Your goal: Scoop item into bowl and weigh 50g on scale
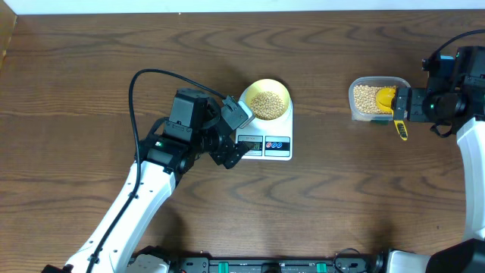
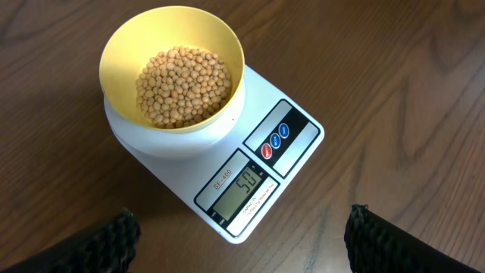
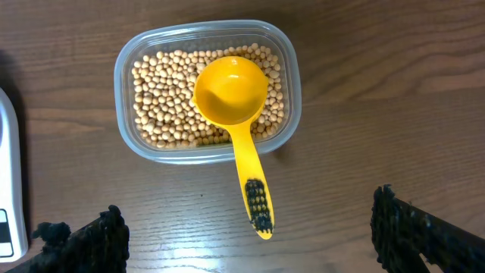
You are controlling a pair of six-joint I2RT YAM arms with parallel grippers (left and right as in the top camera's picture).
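Note:
The pale yellow bowl [image 1: 281, 92] [image 2: 125, 49] stands on the white scale [image 1: 282, 129] [image 2: 269, 95], part-filled with tan beans [image 1: 267, 104] [image 2: 182, 87]. The scale's display [image 2: 244, 186] reads about 50. My left gripper [image 1: 229, 145] [image 2: 242, 239] hovers open just off the scale's display corner, holding nothing. More beans [image 3: 159, 98] fill a clear tub [image 1: 356, 85] [image 3: 125, 64]. An empty yellow scoop [image 1: 387, 98] [image 3: 231, 91] rests in the tub, with its handle [image 3: 255, 199] pointing out between the fingers of my open right gripper [image 1: 402, 106] [image 3: 248, 227], untouched.
Dark wood tabletop all round. The scale's edge [image 3: 9, 174] shows at the left of the right wrist view. A black cable [image 1: 144, 76] loops over the left arm. The table's back edge runs along the top of the overhead view.

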